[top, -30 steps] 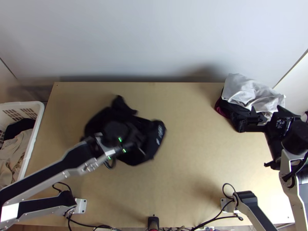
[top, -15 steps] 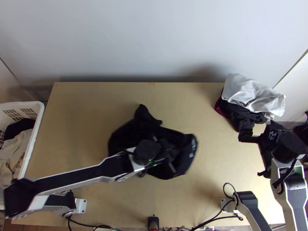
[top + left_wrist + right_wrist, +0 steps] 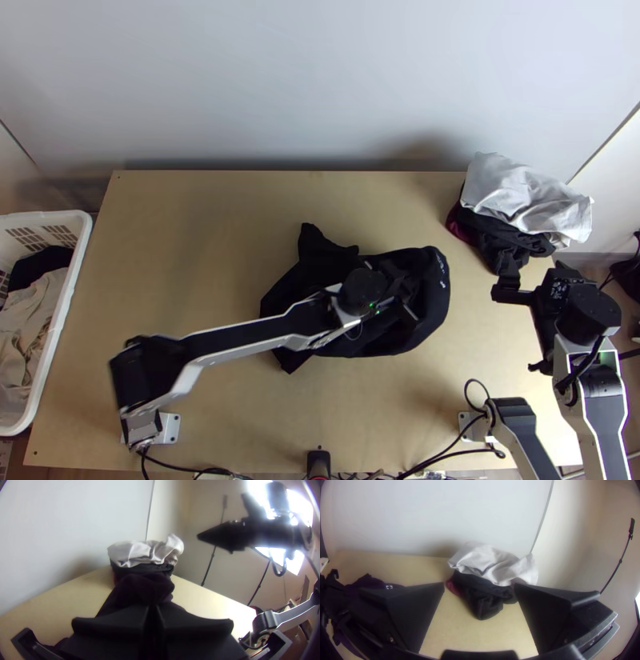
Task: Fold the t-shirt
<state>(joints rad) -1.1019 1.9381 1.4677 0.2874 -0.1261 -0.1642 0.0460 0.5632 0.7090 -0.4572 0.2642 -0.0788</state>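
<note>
holding the dark t-shirt [image 3: 436,300] in the left gripper [image 3: 398,290], above the middle of the light wooden table [image 3: 184,240]. closed together at the left fingers [image 3: 116,625], with dark cloth extending directly beyond the tips in the left wrist view. bunched and loosely folded over as to cloth state; exact count of layers: cannot tell. fitted with small white marks near the edge toward the right arm. pointed at one corner toward the table's far edge, and at another toward the near edge.

set wide apart at the fingers of the right gripper [image 3: 536,268], with nothing held between. positioned near the table's right side, on the near side of a cloth pile. stacked in that pile: white cloth [image 3: 520,196] on top, black cloth [image 3: 512,240] beneath, maroon cloth [image 3: 460,226] at the side. placed well apart from the pile, at the table's left side: a white basket [image 3: 84,232] containing dark cloth and beige cloth [image 3: 28,320].
</note>
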